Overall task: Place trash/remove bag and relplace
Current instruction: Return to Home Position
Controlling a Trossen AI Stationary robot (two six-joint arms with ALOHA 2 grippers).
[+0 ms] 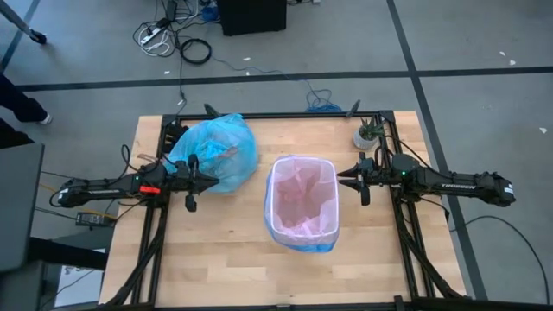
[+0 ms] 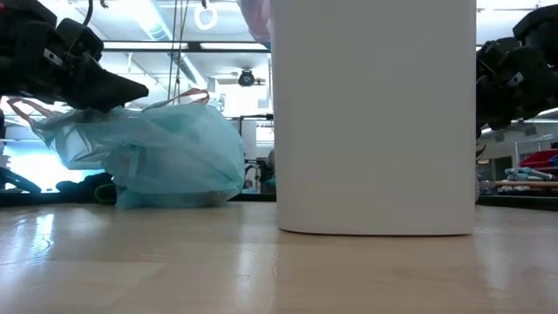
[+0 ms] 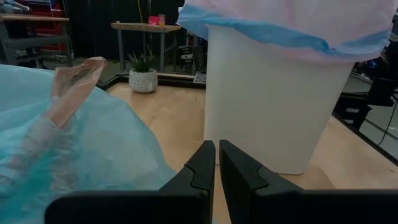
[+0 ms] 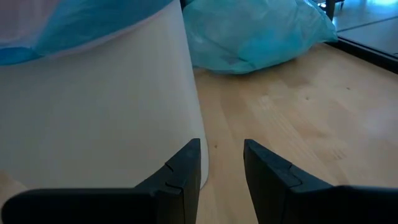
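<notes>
The bag (image 1: 216, 151), light blue, crinkly and bulging, lies on its underside on the table's far left part; pale pinkish handle strips (image 3: 74, 81) stick up from it. No loose trash shows. A white bin (image 2: 375, 113) stands mid-table, lined with a pale pink bag (image 1: 302, 194) that has a blue rim band. My left gripper (image 3: 217, 152) hovers level and shut at the blue bag's near side, pointing at the bin. On the bin's right side my right gripper (image 4: 222, 152) hovers level and open, with nothing between its fingers. My left gripper hangs close against the blue bag's bulging side (image 3: 143, 168), but whether it touches the plastic I cannot tell. Nothing sits between its shut fingers.
A small potted plant (image 1: 367, 134) stands at the table's far right corner. Bare wood (image 1: 216, 259) stretches along the near half of the table, on both sides of the bin. Cables (image 1: 194, 50) lie on the floor beyond the far edge.
</notes>
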